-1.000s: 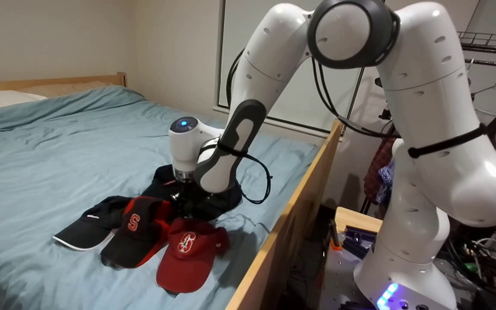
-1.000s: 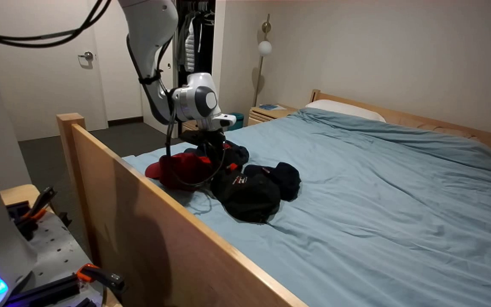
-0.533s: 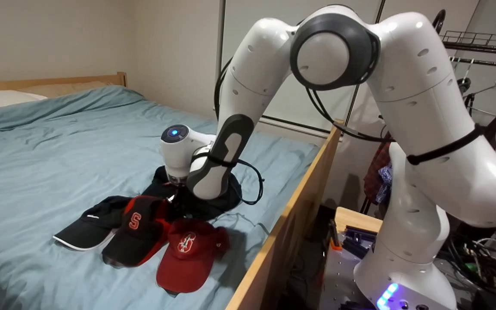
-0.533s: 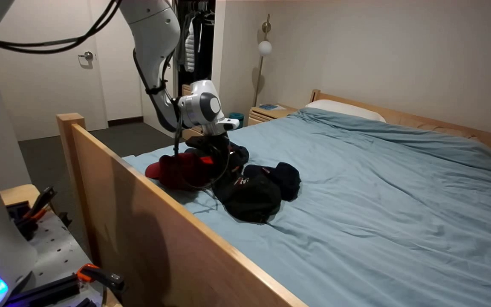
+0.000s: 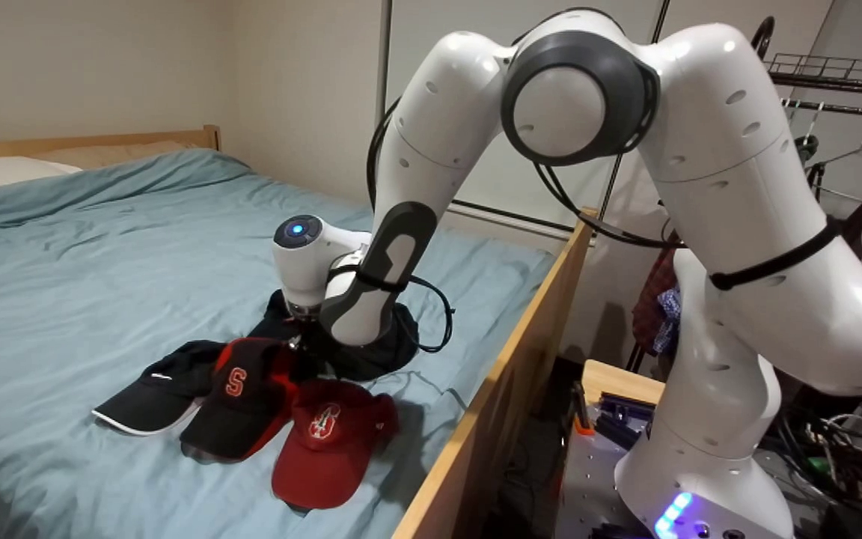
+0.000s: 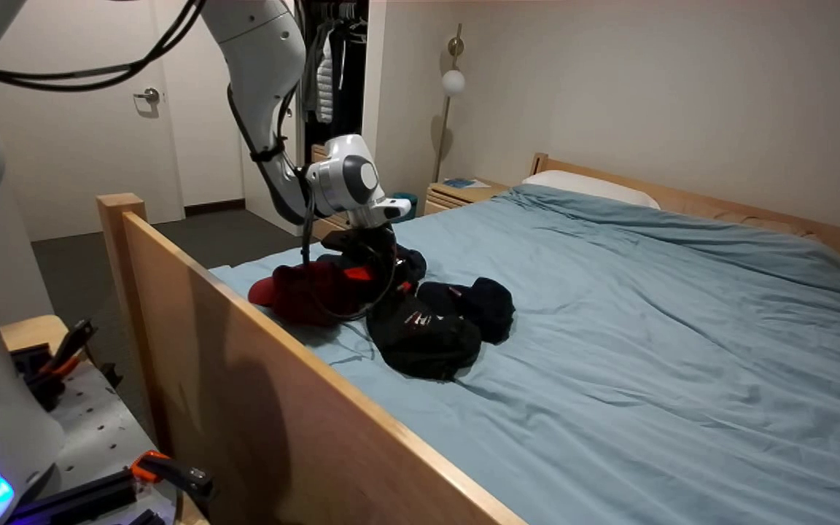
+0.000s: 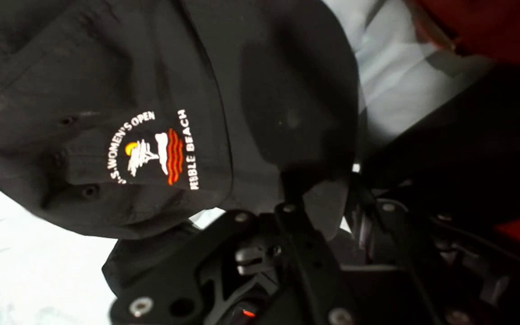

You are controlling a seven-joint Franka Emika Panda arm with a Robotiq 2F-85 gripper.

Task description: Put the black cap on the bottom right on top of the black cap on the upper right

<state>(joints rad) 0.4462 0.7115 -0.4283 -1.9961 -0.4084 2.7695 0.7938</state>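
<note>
The bottom right black cap point(image 7: 160, 90) fills much of the wrist view, its white, red and yellow logo facing up and its brim pointing right. In an exterior view this cap point(image 6: 427, 343) lies on the bed near the footboard. Behind it sits the upper right black cap point(image 6: 493, 310); a dark part of that cap point(image 7: 145, 255) peeks out in the wrist view. My gripper point(image 7: 325, 185) is down at the brim, which shows in the narrowed space between the fingers. Whether the pads press on the brim is too dark to tell. Both exterior views hide the fingertips.
Beside the gripper lie a maroon cap point(image 5: 326, 449), a black-and-red cap point(image 5: 229, 430) and a black cap with white edging point(image 5: 154, 397). A wooden footboard point(image 5: 521, 359) rises between the robot's base and the caps. A cable loop point(image 5: 446, 329) hangs from the arm.
The arm has come down and shifted slightly toward the caps, and the gripper is still moving as it closes. The bottom right cap and the black-and-red cap have nudged a little.
</note>
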